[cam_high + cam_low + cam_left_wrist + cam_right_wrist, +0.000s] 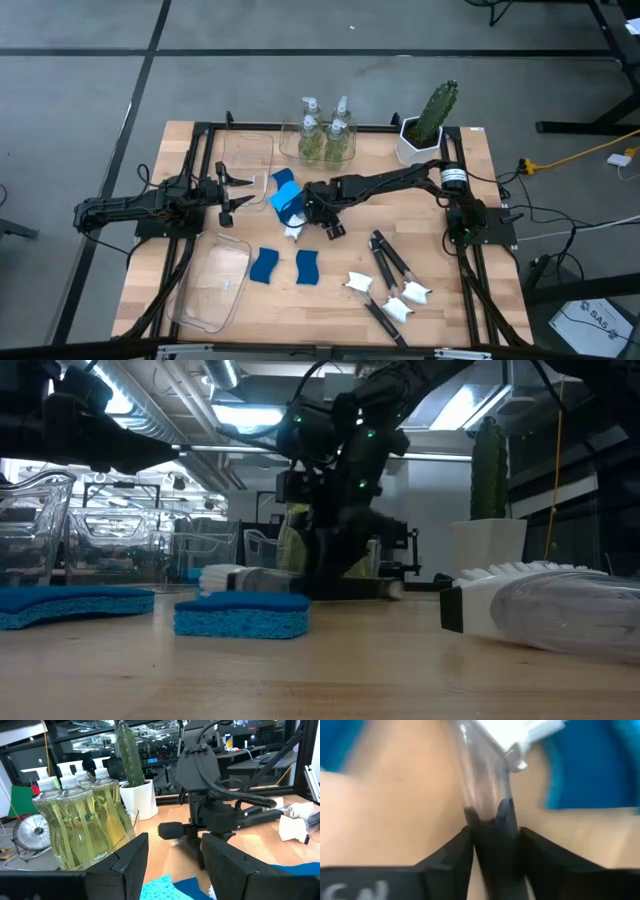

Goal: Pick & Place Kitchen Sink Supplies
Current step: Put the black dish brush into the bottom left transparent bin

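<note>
My right gripper (320, 214) is at the table's middle, shut on a black-handled dish brush whose white head (293, 232) points toward the left arm. In the low view the brush (245, 578) lies about level beside my right gripper (325, 575). Blue sponges (285, 194) are piled just beyond it, and two more (265, 265) (307, 267) lie flat nearer the front. Several brushes (390, 268) lie at the right front. Soap bottles (325, 138) stand in a clear bin at the far edge. My left gripper (232, 190) is open and empty, to the left of the sponge pile. My right gripper pinches the brush's black handle (495, 832) between its two fingers (447, 862), coming from above and pointing down. The clear neck (480, 785) and white head (520, 735) reach out past the fingers. The brush sits about level; whether it is clear of the table, I cannot tell.
A green cactus in a white pot (428, 125) stands at the far right. One clear bin (248, 155) lies at the far left and another (215, 285) at the near left corner. Bare wood shows in front of the right arm's base (470, 290).
</note>
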Controlling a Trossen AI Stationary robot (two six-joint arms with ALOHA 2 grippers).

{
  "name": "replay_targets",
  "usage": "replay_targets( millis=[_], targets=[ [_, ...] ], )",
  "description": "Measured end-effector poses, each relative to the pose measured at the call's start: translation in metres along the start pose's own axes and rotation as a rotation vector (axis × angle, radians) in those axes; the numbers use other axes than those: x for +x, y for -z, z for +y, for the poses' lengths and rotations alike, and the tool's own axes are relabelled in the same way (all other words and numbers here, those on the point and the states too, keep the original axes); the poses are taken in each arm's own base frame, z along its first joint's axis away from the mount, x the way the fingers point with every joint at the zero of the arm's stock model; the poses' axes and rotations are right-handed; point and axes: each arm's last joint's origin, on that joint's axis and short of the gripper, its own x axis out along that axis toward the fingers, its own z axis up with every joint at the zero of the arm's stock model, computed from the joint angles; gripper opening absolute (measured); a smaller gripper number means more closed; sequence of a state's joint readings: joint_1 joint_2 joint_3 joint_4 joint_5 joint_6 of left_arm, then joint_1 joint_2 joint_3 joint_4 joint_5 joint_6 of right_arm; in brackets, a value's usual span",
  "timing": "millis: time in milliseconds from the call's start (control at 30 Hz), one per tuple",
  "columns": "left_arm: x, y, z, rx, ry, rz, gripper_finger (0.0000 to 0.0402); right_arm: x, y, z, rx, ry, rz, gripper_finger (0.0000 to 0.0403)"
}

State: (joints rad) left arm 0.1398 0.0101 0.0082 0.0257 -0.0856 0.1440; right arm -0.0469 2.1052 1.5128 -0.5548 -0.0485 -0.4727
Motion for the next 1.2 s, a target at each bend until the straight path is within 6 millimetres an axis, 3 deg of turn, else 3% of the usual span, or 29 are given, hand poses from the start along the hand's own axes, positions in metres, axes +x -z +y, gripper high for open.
replay_targets(
  millis=[133, 467, 800, 1067, 1200],
  targets=[
    [0.0, 0.0, 0.0, 0.0, 0.0, 0.0, 0.0178, -0.008, 0.002, 0.004, 0.076, -0.087, 0.003, 0.0089],
    [0.0, 0.0, 0.0, 0.0, 0.0, 0.0, 0.0179, -0.048, -0.005, 0.004, 0.1, -0.093, -0.073, 0.0089],
    [0.0, 0.0, 0.0, 0.0, 0.0, 0.0, 0.018, -0.107, -0.04, -0.018, 0.093, 0.106, -0.532, 0.0091],
    [0.0, 0.0, 0.0, 0.0, -0.001, 0.0, 0.018, -0.127, -0.058, -0.033, 0.141, 0.211, -0.83, 0.0094],
    [0.0, 0.0, 0.0, 0.0, -0.001, 0.0, 0.0179, -0.135, -0.076, -0.02, 0.06, 0.2, -0.991, 0.0095]
  ],
)
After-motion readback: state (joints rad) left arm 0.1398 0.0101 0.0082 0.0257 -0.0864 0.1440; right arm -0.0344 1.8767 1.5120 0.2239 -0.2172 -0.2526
